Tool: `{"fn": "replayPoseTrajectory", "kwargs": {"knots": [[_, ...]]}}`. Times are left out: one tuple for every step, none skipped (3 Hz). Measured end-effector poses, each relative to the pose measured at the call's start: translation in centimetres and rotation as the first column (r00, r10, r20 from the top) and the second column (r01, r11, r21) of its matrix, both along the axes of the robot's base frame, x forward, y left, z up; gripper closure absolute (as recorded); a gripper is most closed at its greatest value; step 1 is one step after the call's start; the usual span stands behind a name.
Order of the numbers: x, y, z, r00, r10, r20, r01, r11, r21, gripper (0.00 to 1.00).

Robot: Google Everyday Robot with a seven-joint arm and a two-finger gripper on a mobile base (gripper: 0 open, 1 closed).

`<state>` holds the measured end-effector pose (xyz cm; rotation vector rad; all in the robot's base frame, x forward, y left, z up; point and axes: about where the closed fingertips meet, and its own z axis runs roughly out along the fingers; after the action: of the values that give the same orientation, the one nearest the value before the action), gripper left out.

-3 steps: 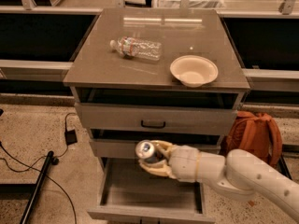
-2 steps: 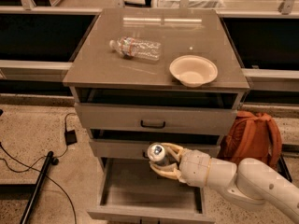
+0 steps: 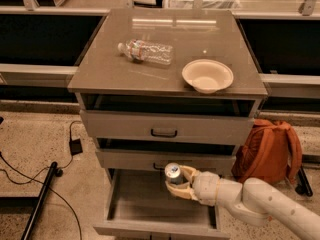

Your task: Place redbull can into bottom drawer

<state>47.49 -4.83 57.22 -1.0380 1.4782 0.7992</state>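
The redbull can [image 3: 173, 173] is a slim can with a shiny silver top, held upright in my gripper [image 3: 181, 183]. The gripper's tan fingers [image 3: 189, 173] wrap around the can's body, shut on it. The arm comes in from the lower right. The can hangs over the open bottom drawer [image 3: 145, 196], a wide grey tray pulled out from the cabinet, with a plain inside. The can is above the drawer's middle right part, just in front of the middle drawer's face.
A clear plastic bottle [image 3: 146, 51] lies on the cabinet top [image 3: 100, 69] beside a cream bowl [image 3: 207, 75]. The two upper drawers [image 3: 165, 129] are slightly open. An orange backpack [image 3: 268, 151] stands at the right. Black cables and a pole [image 3: 42, 194] lie on the floor at the left.
My gripper has carried the can a little to the right and lower, over the open bottom drawer. Nothing else has moved.
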Motion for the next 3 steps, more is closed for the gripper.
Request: {"fn": "replayPoseTrajectory", "kwargs": {"knots": [[-0.4,-1.3,-10.2,0.9863,-0.016,-0.164,0.028,0.997,0.067,1.00],[-0.6,-1.6,-17.5,0.9666,-0.025,-0.255,0.059,0.990,0.127,1.00],[-0.7,-1.4,-17.6,0.9660,-0.023,-0.258,0.058,0.990,0.131,1.00]]}}
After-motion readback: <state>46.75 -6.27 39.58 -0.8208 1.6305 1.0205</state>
